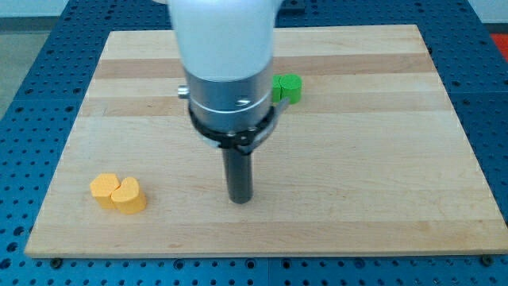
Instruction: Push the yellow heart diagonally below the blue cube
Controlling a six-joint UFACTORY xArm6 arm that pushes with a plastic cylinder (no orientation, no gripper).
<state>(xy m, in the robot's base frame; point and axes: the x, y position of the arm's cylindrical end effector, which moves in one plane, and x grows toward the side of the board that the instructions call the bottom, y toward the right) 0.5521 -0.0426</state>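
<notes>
In the camera view, the tip (pixel 240 199) holds nothing and stands on bare board, well apart from the yellow heart (pixel 118 193) near the view's bottom left, so pushing seems not yet begun; no blue cube shows. A green block (pixel 288 87) peeks beside the arm on the wooden board (pixel 381 159), which rests on a blue perforated table (pixel 24 71).

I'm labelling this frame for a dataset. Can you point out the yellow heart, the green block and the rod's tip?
yellow heart (pixel 119 193): camera view, middle of its top face.
green block (pixel 289 86): camera view, on its visible top, beside the arm.
my tip (pixel 240 199): camera view, the rod's very end, right of the heart.
</notes>
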